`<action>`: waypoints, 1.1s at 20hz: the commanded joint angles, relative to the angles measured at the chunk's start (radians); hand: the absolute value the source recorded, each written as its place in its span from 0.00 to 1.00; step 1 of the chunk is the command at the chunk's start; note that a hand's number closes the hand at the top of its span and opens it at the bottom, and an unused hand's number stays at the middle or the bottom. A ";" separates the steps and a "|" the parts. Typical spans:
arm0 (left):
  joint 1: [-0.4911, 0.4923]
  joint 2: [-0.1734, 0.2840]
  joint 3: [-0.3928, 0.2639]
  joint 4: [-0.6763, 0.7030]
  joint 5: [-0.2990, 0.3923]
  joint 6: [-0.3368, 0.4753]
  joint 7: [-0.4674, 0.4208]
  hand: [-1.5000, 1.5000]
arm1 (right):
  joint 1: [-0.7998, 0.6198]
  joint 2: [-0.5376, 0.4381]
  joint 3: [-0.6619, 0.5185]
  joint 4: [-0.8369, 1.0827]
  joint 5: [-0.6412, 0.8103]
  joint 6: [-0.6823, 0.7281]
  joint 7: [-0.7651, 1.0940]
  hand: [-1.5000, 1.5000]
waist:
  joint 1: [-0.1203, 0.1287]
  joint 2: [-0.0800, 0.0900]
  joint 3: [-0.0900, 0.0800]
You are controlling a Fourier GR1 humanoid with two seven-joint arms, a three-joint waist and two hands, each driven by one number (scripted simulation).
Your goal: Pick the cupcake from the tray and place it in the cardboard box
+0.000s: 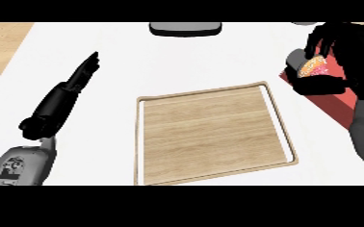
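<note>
At upper right, one cupcake (313, 68) sits in the curled fingers of the right hand (328, 53), over a red box (334, 101) at the frame's right edge. One wooden tray (213, 134) lies centre on the white table (107, 43). At left, the left hand (84, 74) rests with fingers straight.

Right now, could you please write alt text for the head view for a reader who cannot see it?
The right hand, at the upper right, is curled round the cupcake above a red surface. The wooden tray lies bare at centre on the white counter. The left hand rests open at the left, fingers straight.
</note>
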State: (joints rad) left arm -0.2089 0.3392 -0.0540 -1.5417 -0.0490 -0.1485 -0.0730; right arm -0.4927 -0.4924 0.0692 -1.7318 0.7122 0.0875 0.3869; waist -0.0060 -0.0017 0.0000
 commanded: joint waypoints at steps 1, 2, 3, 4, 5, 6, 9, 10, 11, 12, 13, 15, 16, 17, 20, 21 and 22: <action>0.033 -0.009 -0.001 -0.014 0.004 -0.014 -0.008 0.50 | -0.042 -0.047 -0.165 0.056 -0.059 0.008 0.020 1.00 | 0.007 0.001 0.000; -0.007 -0.002 0.021 0.046 0.007 -0.021 -0.028 0.50 | -0.060 -0.043 -0.176 0.122 -0.036 -0.023 0.009 1.00 | 0.007 0.004 0.000; 0.008 0.019 0.030 -0.051 0.027 -0.033 0.045 0.50 | -0.052 -0.071 -0.218 0.156 -0.058 -0.020 -0.025 1.00 | 0.014 0.002 0.001; -0.041 -0.006 0.019 0.014 0.012 -0.028 0.015 0.50 | -0.090 -0.079 -0.237 0.247 -0.069 -0.026 -0.065 1.00 | 0.012 0.006 0.000; 0.014 -0.044 -0.020 -0.026 -0.017 0.004 0.012 0.50 | -0.101 -0.103 -0.270 0.266 -0.086 -0.016 -0.076 1.00 | 0.014 0.004 0.000; -0.020 -0.034 -0.006 -0.059 -0.001 0.000 0.064 0.50 | -0.078 -0.145 -0.314 0.288 -0.126 0.016 -0.109 1.00 | 0.011 0.003 0.001; -0.011 -0.017 0.023 0.045 -0.018 -0.024 -0.032 0.50 | -0.099 -0.175 -0.280 0.418 -0.020 -0.036 -0.180 1.00 | 0.015 0.007 0.000; -0.043 -0.053 -0.011 -0.023 -0.029 0.006 0.062 0.50 | -0.108 -0.207 -0.278 0.443 -0.022 -0.002 -0.201 1.00 | 0.015 0.005 0.000; -0.079 -0.029 0.011 0.004 -0.023 -0.014 0.058 0.50 | -0.105 -0.224 -0.291 0.498 -0.039 0.013 -0.248 1.00 | 0.014 0.006 0.000; -0.007 -0.031 0.012 0.015 -0.011 -0.026 -0.021 0.50 | -0.174 -0.262 -0.282 0.602 -0.019 0.040 -0.253 1.00 | 0.034 0.012 0.000; -0.036 -0.056 -0.015 -0.009 -0.035 0.001 0.045 0.50 | -0.163 -0.254 -0.260 0.627 -0.009 0.059 -0.251 1.00 | 0.029 0.009 0.000; 0.011 -0.013 0.017 0.006 -0.015 -0.038 -0.036 0.50 | -0.135 -0.285 -0.265 0.692 -0.038 0.149 -0.266 1.00 | 0.034 0.011 0.000; -0.023 -0.041 0.002 0.030 -0.021 -0.025 -0.017 0.50 | -0.162 -0.325 -0.262 0.745 -0.045 0.206 -0.301 1.00 | 0.033 0.014 0.000; 0.018 -0.048 -0.018 -0.040 -0.044 -0.004 0.006 0.50 | -0.160 -0.306 -0.250 0.752 -0.050 0.236 -0.281 1.00 | 0.035 0.007 0.000; -0.055 -0.031 0.020 0.042 -0.012 -0.046 -0.001 0.50 | -0.199 -0.334 -0.245 0.929 -0.018 0.215 -0.418 1.00 | 0.032 0.012 0.001; -0.054 -0.045 0.001 0.031 -0.040 -0.022 -0.001 0.50 | -0.175 -0.366 -0.256 0.984 -0.018 0.218 -0.485 1.00 | 0.033 0.014 0.002; -0.001 -0.049 -0.012 -0.007 -0.037 -0.031 -0.018 0.50 | -0.206 -0.400 -0.235 0.989 -0.012 0.291 -0.492 1.00 | 0.037 0.010 0.001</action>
State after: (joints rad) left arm -0.2353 0.3001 -0.0518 -1.5259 -0.0785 -0.1745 -0.0812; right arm -0.6676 -0.8292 -0.1855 -0.8767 0.6835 0.2951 -0.0073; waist 0.0260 0.0100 0.0011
